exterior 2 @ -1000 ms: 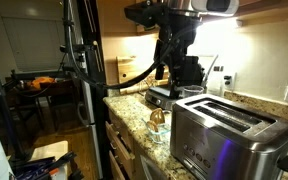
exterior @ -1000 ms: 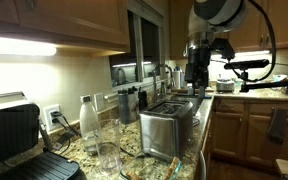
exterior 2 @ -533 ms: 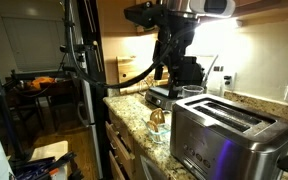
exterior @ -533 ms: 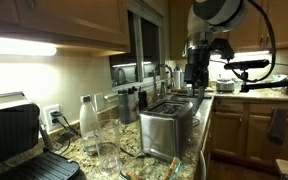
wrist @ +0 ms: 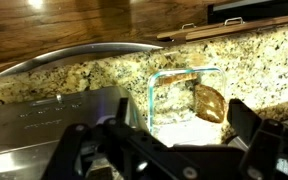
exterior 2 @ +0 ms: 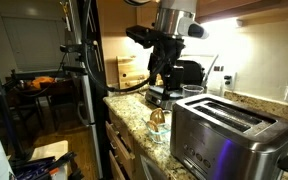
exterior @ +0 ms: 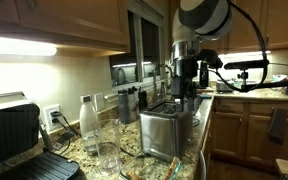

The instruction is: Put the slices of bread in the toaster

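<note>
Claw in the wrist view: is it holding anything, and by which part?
Nothing is held. The claw is open and empty; the bread lies untouched in the glass dish.

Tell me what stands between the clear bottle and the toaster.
A clear drinking glass stands between the clear bottle and the toaster, as an exterior view shows.

We look low along the tabletop in both exterior views, sharing the toaster; the wrist view peers down close.
</note>
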`<state>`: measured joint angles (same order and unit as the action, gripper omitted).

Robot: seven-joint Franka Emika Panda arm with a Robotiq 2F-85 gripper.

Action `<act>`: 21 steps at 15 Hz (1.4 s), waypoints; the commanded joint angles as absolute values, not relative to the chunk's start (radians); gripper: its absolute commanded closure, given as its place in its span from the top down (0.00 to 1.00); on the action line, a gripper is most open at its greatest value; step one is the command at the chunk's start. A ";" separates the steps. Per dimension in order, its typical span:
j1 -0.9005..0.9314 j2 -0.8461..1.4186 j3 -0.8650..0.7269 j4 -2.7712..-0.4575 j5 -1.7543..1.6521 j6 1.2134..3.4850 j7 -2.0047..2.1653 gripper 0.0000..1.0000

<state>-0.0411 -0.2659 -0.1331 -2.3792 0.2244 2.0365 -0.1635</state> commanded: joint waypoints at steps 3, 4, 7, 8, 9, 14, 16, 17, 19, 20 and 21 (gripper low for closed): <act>-0.001 -0.163 -0.045 -2.359 0.237 2.129 -0.091 1.00; 0.004 -0.145 -0.034 -2.354 0.238 2.137 -0.084 1.00; 0.017 -0.098 -0.007 -2.334 0.235 2.147 -0.062 1.00; 0.019 -0.087 -0.001 -2.328 0.235 2.148 -0.060 1.00; 0.023 -0.075 0.005 -2.322 0.235 2.149 -0.057 1.00; 0.034 -0.039 0.027 -2.300 0.237 2.153 -0.044 1.00; 0.035 -0.027 0.033 -2.294 0.240 2.155 -0.041 1.00; 0.035 -0.022 0.035 -2.293 0.243 2.157 -0.042 1.00; 0.036 -0.009 0.040 -2.289 0.244 2.157 -0.041 1.00; 0.037 -0.004 0.042 -2.287 0.245 2.158 -0.041 1.00; 0.039 0.006 0.046 -2.283 0.242 2.162 -0.042 1.00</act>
